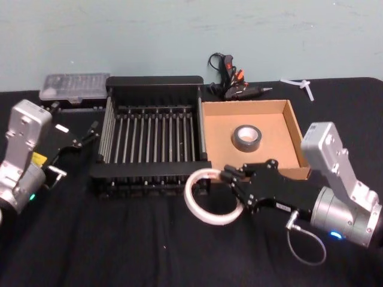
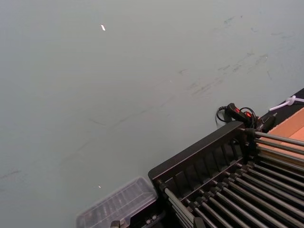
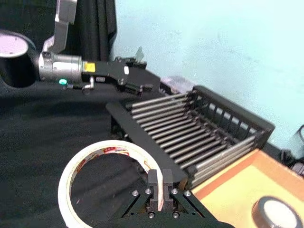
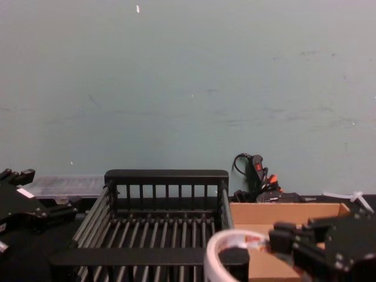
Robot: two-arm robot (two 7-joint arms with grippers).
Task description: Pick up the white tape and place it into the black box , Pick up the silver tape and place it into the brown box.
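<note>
White tape (image 1: 209, 197) (pincer-held (image 1: 230, 177)) beside black box (image 1: 152, 170)

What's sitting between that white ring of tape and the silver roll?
In the head view, the brown box's near wall and the right gripper's fingers, shut on the white tape, lie between it and the silver tape.

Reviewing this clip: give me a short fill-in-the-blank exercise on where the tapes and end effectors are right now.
1. The right end effector is shut on the ____ tape.
2. The silver tape lies inside the ____ box.
3. The black box holds ____ tapes.
4. The left end effector hangs beside the black box, holding ____.

Missing words: white; brown; no; nothing
</note>
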